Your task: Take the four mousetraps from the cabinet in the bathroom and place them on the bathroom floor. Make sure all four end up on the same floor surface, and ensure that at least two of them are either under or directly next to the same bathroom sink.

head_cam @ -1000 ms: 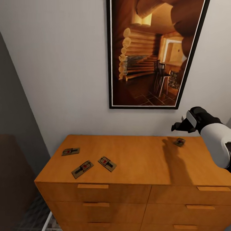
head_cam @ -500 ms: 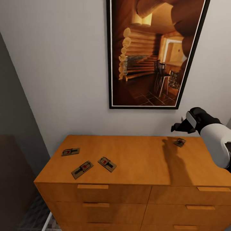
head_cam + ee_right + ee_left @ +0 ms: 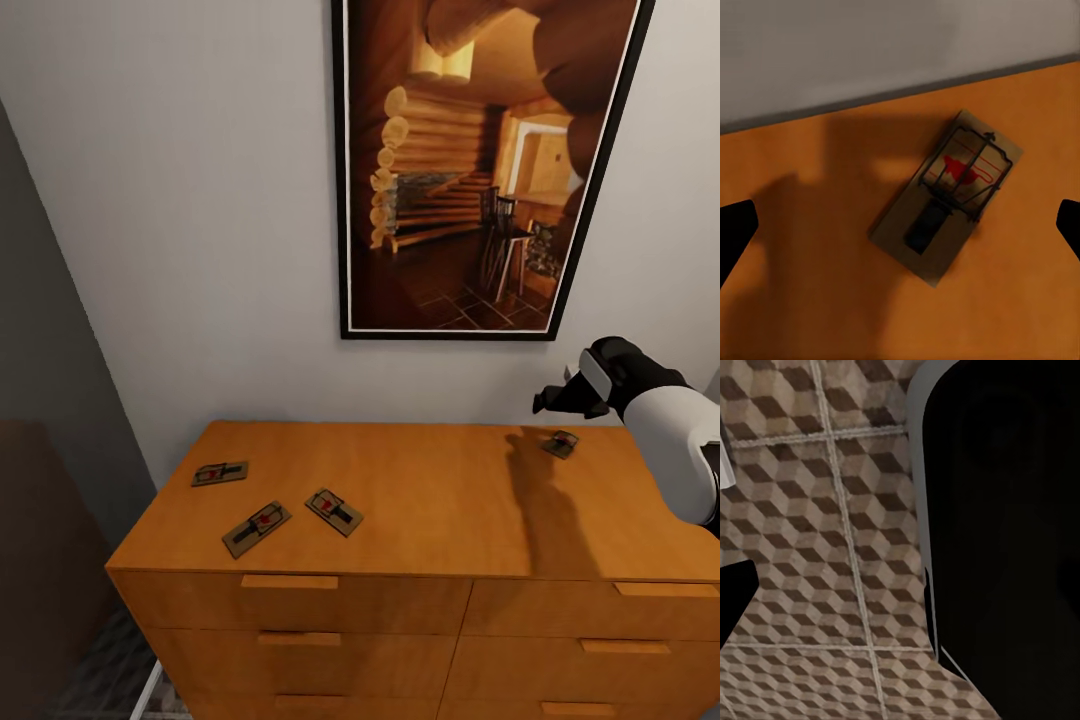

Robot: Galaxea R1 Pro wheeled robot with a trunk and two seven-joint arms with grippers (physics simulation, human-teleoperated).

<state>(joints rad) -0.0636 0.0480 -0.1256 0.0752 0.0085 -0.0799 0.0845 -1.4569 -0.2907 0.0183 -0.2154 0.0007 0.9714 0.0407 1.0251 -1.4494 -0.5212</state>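
Right gripper, fingers spread wide, hovers over a mousetrap near the cabinet's back-right corner; a skewed descent could nudge it against the wall.

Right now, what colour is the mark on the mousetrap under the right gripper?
Red, on the mousetrap with its brown wooden base; the right wrist view shows it best.

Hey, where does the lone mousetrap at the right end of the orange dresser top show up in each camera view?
Head view: the small flat brown wooden mousetrap lies near the back right corner of the orange-brown wooden cabinet, just below the right claw.
Right wrist view: same mousetrap at centre, lying diagonally between the open fingertips.
Left wrist view: not there; cube-patterned floor tiles.
Shared landmark: the cabinet top's back edge against the pale wall.
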